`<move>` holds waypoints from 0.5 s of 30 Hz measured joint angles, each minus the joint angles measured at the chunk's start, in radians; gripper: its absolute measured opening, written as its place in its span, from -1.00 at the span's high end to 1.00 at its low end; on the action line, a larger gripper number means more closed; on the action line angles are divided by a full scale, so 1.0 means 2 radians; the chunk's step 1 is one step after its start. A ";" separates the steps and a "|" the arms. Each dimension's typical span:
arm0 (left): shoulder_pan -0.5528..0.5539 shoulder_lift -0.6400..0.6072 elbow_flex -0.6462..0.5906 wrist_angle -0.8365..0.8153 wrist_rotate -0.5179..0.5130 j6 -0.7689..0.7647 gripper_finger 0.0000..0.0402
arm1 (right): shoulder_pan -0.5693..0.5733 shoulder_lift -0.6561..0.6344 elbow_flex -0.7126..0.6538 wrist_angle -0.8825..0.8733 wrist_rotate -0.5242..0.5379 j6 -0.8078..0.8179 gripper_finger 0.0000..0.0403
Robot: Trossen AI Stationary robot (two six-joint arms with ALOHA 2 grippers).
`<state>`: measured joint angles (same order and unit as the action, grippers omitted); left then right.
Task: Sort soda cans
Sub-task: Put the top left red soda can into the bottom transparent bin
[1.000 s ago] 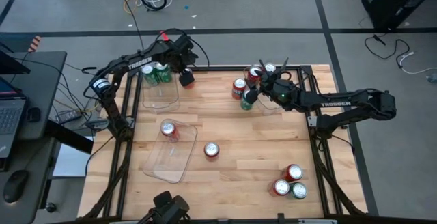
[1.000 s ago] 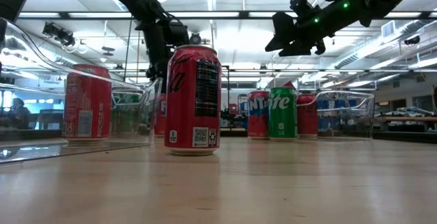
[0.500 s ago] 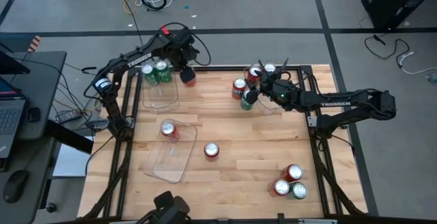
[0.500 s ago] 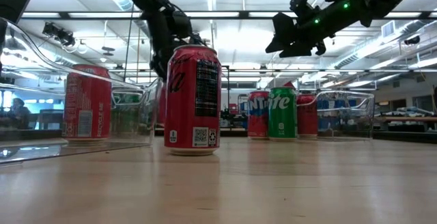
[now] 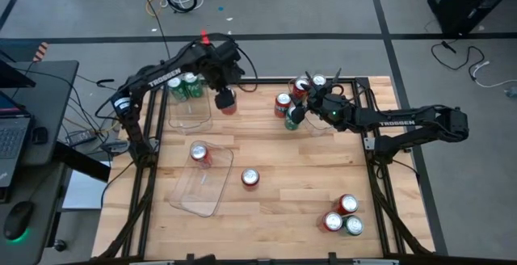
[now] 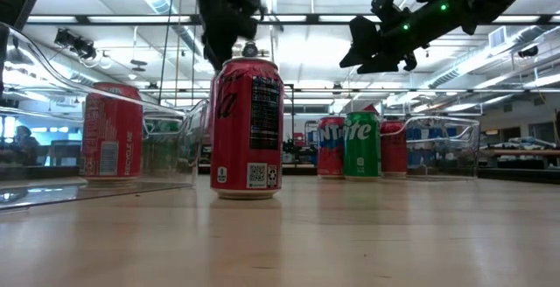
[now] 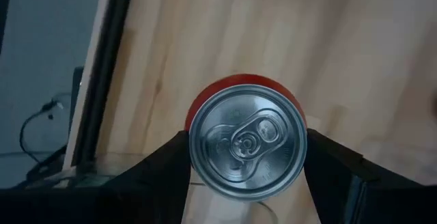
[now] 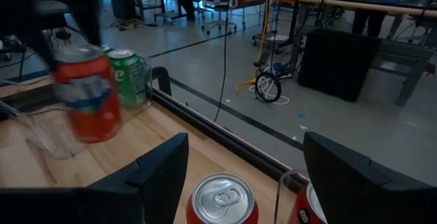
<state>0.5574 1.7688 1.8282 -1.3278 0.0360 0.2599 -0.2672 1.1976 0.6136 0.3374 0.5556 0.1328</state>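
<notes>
High view: we see the left gripper [image 5: 225, 101] clamped on a red can [image 5: 229, 103], lifted over the far part of the tabletop [image 5: 275, 208], just beside the far-left tray [image 5: 191, 119].
Left wrist view: fingers [image 7: 160, 169] sit on both sides of the red can [image 7: 247, 145], silver top facing the cam; looks held, not resting on the wood.
Right gripper [image 5: 299, 111]: parked near the far-right cluster, above a green can [image 5: 292, 121] and a red one [image 5: 282, 102]; jaws apart, nothing between them.
Cans placed: 2 green cans [image 5: 184, 86] in the far-left tray; 1 red can [image 5: 199, 153] in the near-left tray [image 5: 198, 192]; 1 loose red can [image 5: 250, 178] mid-tabletop; 3 more at the near-right corner [image 5: 342, 215].
Risk 1: we judge the grip sits on the upper body only, so a quick swing could let the can slip or tilt.
Risk 2: the far-left tray holds greens; dropping the red there = mis-sort.
Risk 3: lowering into a tray could clip the clear wall, hard to see, and shove the tray.
Risk 4: crossing toward the right arm risks contact btw arms.
</notes>
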 joint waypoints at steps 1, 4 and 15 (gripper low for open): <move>-0.009 -0.004 0.005 -0.002 0.000 0.000 -0.16 | 0.000 0.000 0.000 0.000 0.000 -0.001 -0.36; -0.037 -0.020 0.013 -0.006 0.000 -0.001 -0.16 | 0.000 0.000 0.000 -0.001 0.000 -0.001 -0.36; -0.149 -0.090 0.013 -0.069 -0.008 -0.029 -0.16 | 0.000 0.000 0.000 -0.001 0.000 -0.003 -0.36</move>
<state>0.2586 1.5883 1.8545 -1.4667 0.0203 0.2023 -0.2676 1.1976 0.6136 0.3355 0.5552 0.1276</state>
